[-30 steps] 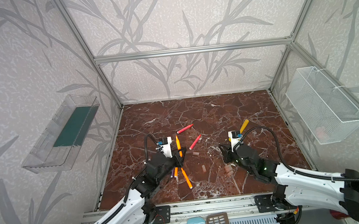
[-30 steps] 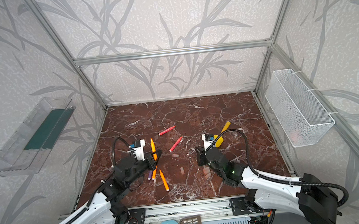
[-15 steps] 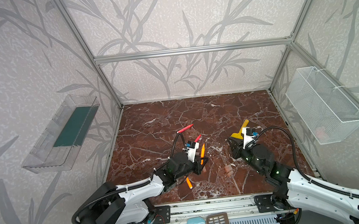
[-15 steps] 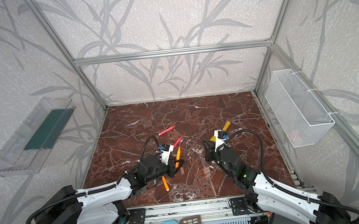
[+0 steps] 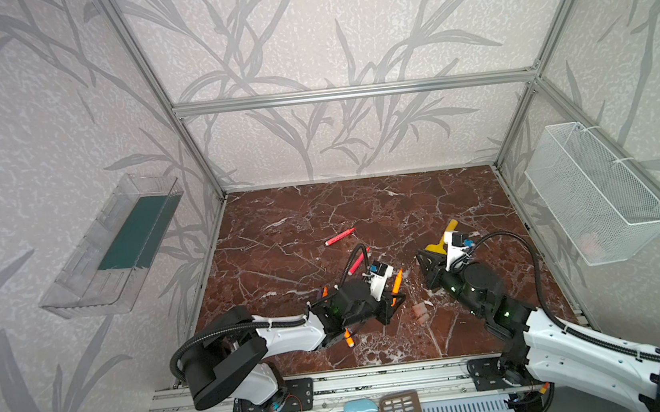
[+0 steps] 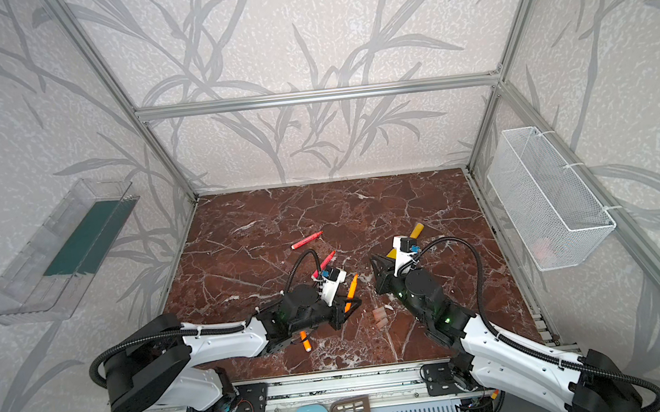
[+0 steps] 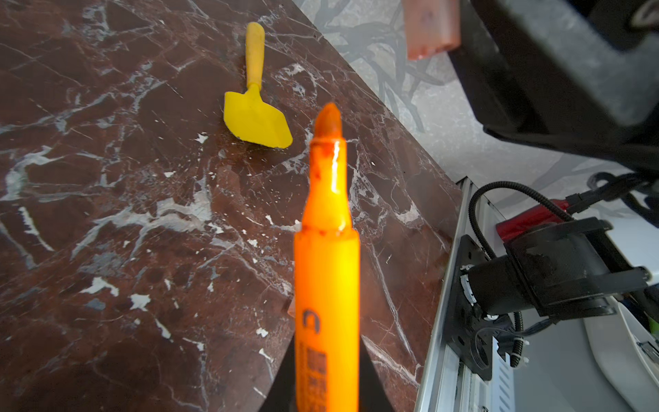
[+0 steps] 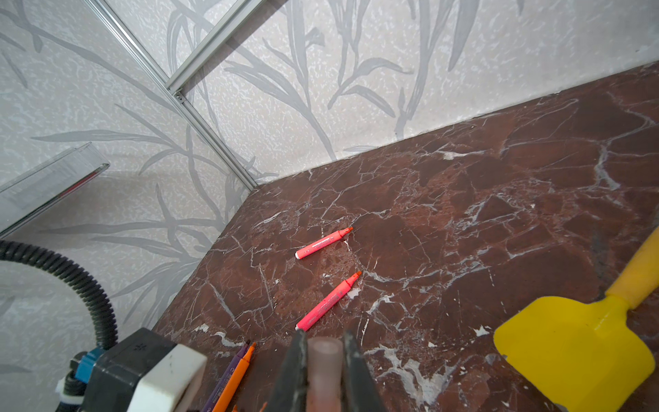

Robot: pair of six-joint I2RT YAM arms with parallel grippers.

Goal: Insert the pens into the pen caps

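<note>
Rear strip of marble tabletop bare, open wall to wall. Two red-pink pens lie mid-table beyond left gripper. Yellow spatula lies just beside right gripper, far side. Gap between the grippers is narrow; held orange pen and held pen cap stick into it. Loose pen caps, probably two, lie at its near end. Second orange pen under left arm.

left gripper: clamped, arm stretched low | right gripper: clamped (near the left one), arm extended
</note>
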